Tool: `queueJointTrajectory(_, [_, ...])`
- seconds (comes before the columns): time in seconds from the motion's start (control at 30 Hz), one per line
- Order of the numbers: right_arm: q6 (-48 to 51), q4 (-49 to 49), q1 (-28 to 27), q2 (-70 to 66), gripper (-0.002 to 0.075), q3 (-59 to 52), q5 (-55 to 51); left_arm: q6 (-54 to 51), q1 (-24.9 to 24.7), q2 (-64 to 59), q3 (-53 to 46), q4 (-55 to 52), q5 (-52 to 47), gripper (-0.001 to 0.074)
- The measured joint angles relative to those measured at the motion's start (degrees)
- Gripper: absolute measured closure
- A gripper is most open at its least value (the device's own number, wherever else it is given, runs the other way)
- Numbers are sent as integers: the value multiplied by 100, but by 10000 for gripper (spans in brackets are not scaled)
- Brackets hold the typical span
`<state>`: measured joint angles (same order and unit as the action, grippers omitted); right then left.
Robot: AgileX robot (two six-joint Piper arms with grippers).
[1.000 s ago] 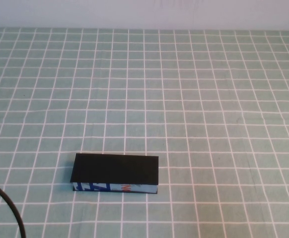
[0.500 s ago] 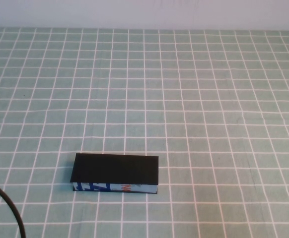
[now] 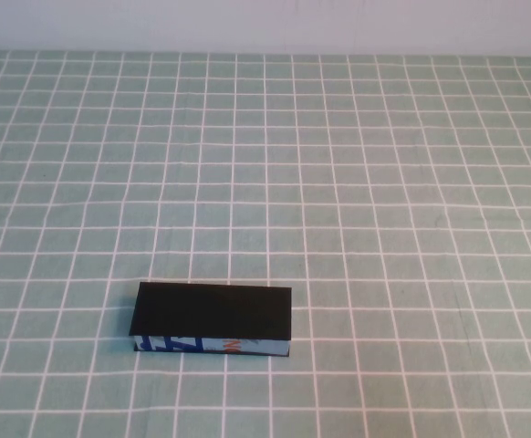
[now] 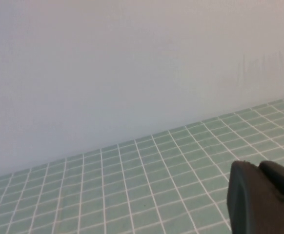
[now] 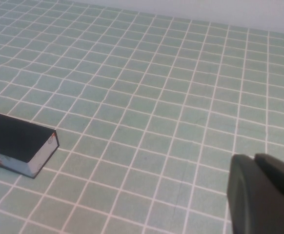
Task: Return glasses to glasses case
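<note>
The glasses case [image 3: 213, 315] lies shut on the green checked cloth, near the front and left of centre. Its top is black and its light blue printed front side faces me. It also shows in the right wrist view [image 5: 15, 141], off to one side of my right gripper [image 5: 253, 158], which is shut, empty and hovers well apart from it. My left gripper [image 4: 256, 165] is shut and empty above the cloth, facing the pale wall. Neither gripper shows in the high view. The glasses are out of view.
The green cloth with a white grid [image 3: 357, 182] covers the whole table. A pale wall [image 4: 132, 63] runs along its far edge.
A black cable at the bottom left corner of the high view has moved out of the picture. The case has not moved.
</note>
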<state>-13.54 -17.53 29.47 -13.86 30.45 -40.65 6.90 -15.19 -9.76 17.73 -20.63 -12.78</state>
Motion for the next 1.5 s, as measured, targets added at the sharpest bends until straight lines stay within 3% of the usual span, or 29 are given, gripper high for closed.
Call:
queueJointTrajectory(0.4, [0, 0, 0, 0, 739, 0, 0, 11, 0, 1014, -1859, 1016, -36, 736])
queueJointTrajectory(0.63, [0, 0, 0, 0, 739, 0, -9, 11, 302, 1030, -1920, 1581, -877, 736])
queueJointTrajectory(1.5, [0, 0, 0, 0, 739, 0, -9, 22, 445, 1040, -1920, 1673, -979, 736])
